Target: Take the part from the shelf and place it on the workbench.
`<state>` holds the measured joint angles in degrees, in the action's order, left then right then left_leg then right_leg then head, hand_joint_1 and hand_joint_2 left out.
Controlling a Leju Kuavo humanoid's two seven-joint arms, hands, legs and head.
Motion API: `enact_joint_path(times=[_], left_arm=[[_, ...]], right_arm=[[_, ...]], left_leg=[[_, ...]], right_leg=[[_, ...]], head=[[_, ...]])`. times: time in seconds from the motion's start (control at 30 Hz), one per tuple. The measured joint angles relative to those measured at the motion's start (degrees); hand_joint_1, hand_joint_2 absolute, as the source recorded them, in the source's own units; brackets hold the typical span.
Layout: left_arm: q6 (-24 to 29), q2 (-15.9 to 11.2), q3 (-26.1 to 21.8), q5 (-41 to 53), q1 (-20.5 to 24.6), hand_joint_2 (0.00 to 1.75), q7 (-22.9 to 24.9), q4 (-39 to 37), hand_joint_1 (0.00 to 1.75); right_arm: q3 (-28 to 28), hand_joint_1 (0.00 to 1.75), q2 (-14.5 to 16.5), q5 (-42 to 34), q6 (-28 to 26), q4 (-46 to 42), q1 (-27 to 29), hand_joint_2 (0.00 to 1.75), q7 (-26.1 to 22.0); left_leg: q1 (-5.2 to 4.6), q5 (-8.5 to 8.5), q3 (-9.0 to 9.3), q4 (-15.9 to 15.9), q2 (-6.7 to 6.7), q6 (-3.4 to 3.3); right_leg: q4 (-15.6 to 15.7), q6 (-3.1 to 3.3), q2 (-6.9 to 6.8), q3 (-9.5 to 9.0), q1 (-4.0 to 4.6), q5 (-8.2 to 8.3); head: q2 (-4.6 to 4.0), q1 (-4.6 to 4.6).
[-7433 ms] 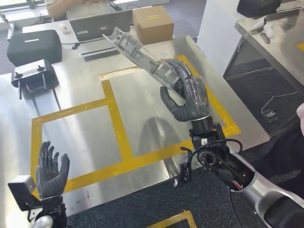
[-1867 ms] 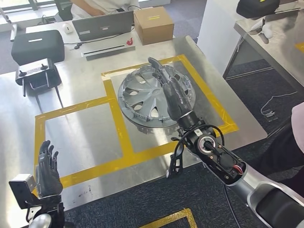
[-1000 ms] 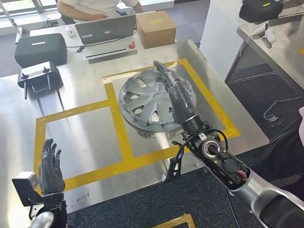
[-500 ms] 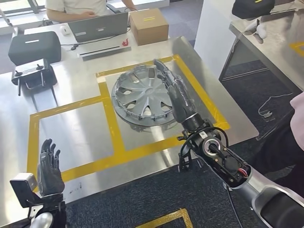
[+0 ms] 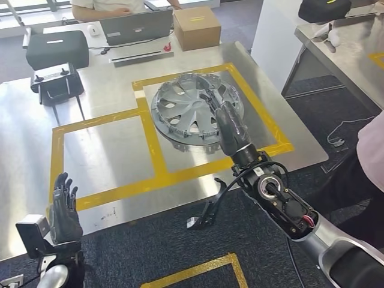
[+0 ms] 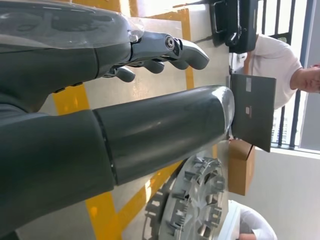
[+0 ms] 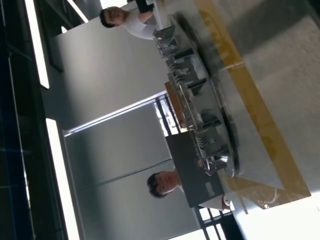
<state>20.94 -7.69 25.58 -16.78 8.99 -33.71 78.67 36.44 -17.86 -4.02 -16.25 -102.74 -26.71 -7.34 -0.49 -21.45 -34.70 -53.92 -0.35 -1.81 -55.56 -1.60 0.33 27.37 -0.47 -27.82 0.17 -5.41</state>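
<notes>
One part, a grey spoked wheel cover, flat on the workbench inside the yellow-taped square toward the square's far left corner; likely light, thin, springy plastic, best gripped at the rim; right hand over its near-right edge, fingers extended, holding nothing; left hand spread, empty.

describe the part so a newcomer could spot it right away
On the steel workbench, find the yellow taped squares. In the right-hand one lies the part, beside the right hand: a round, grey, spoked wheel cover, the bench's lone disc.
</notes>
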Motion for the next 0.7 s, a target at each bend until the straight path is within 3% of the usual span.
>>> enact_joint_path(times=[0.03,0.13,0.2,0.27,0.3,0.33,0.37,0.43,0.5,0.53,0.57,0.63,0.67,0.7], left_arm=[[0.0,0.0,0.0,0.0,0.0,0.0,0.0,0.0,0.0],[0.0,0.0,0.0,0.1,0.0,0.0,0.0,0.0,0.0],[0.0,0.0,0.0,0.1,0.0,0.0,0.0,0.0,0.0],[0.0,0.0,0.0,0.1,-0.1,0.0,0.0,0.0,0.0],[0.0,0.0,0.0,0.1,-0.2,0.0,0.0,0.0,0.0],[0.0,0.0,0.0,0.1,-0.2,0.0,0.0,0.0,0.0],[0.0,0.0,0.0,0.1,-0.3,0.0,0.0,0.0,0.0],[0.1,0.0,0.0,0.2,-0.3,0.0,0.1,0.0,0.0],[0.2,0.0,0.0,0.2,-0.2,0.0,0.2,0.1,0.0],[0.2,0.0,0.0,0.2,-0.1,0.0,0.2,0.1,0.0],[0.3,0.0,0.0,0.3,-0.1,0.0,0.3,0.2,0.0],[0.3,0.0,0.0,0.3,-0.2,0.0,0.4,0.2,0.0],[0.3,0.0,0.0,0.3,-0.1,0.0,0.5,0.2,0.0],[0.3,0.0,0.0,0.3,0.0,0.0,0.5,0.2,0.0]], right_arm=[[0.0,0.0,0.0,0.0,0.0,0.0,-0.1,0.0,0.0],[-0.1,0.0,0.0,0.0,0.0,0.0,-0.1,0.0,0.0],[-0.1,0.0,0.0,0.0,0.0,0.0,-0.2,0.0,0.0],[-0.1,0.0,0.0,0.0,0.0,0.0,-0.2,0.0,0.0],[0.0,0.0,0.0,0.0,0.0,0.0,-0.1,0.0,0.0],[0.0,0.0,0.0,0.0,0.0,0.0,-0.1,0.0,0.0],[0.0,0.0,0.0,0.0,0.0,0.0,-0.1,0.0,0.0],[-0.1,0.0,0.0,0.0,0.1,0.0,0.0,0.0,0.0],[-0.1,0.0,0.0,0.0,0.3,0.0,-0.1,0.0,0.0],[-0.2,0.0,0.0,0.0,0.3,0.0,-0.1,0.0,0.0],[-0.2,0.0,0.0,0.0,0.4,0.0,-0.1,0.0,0.0],[-0.2,0.0,0.0,0.0,0.5,0.0,0.1,0.0,0.0],[-0.2,0.0,0.0,0.0,0.5,0.0,0.1,0.0,0.0],[-0.2,0.0,0.0,-0.1,0.5,0.1,0.2,0.0,0.0]], left_leg=[[0.04,0.35,-0.12,0.0,0.01,0.33],[0.19,0.72,-0.58,-0.1,-0.02,1.43],[0.3,-2.67,-2.13,-3.6,-0.06,2.03],[0.63,-8.29,-4.89,-11.4,-0.03,2.6],[0.84,-10.06,-6.01,-15.2,-0.02,2.9],[1.05,-10.48,-6.38,-17.7,-0.02,3.15],[1.28,-9.62,-5.74,-18.1,-0.01,3.34],[1.71,-6.4,-1.27,-12.7,0.02,3.54],[1.77,-5.5,4.53,-4.1,-0.08,3.39],[1.68,-5.72,6.22,-1.4,-0.16,3.13],[1.43,-6.0,6.84,-0.1,-0.24,2.76],[1.23,-5.44,6.27,0.1,-0.17,1.66],[1.17,-4.97,5.86,0.1,-0.07,1.01],[1.21,-4.42,5.35,0.3,0.03,0.36]], right_leg=[[2.0,0.24,0.01,-1.12,0.23,0.03],[3.1,1.1,-0.17,-0.82,0.26,1.11],[3.5,1.89,-0.49,0.05,-0.05,2.32],[3.5,2.24,-0.68,1.49,-0.04,3.41],[3.5,2.23,-0.72,2.3,-0.04,3.99],[3.4,2.17,-0.76,3.13,-0.05,4.59],[3.4,2.05,-0.77,3.92,-0.06,5.15],[3.2,1.62,-0.71,5.24,-0.13,6.1],[2.6,1.0,-0.65,6.29,-0.04,6.74],[2.4,0.63,-0.64,6.61,0.0,7.07],[2.2,0.26,-0.63,6.87,-0.01,7.42],[2.0,-0.51,-0.53,7.21,-0.31,7.76],[1.1,-0.76,-0.46,7.74,-0.46,6.71],[-0.9,-0.92,-0.41,8.55,-0.56,4.67]], head=[[0.0,-0.03],[0.0,0.0],[0.0,0.5],[0.0,0.99],[0.0,1.08],[0.0,1.11],[0.0,1.16],[0.0,1.2],[0.0,1.1],[0.0,0.93],[0.0,0.77],[-0.01,0.63],[-0.01,0.7],[-0.01,0.66]])
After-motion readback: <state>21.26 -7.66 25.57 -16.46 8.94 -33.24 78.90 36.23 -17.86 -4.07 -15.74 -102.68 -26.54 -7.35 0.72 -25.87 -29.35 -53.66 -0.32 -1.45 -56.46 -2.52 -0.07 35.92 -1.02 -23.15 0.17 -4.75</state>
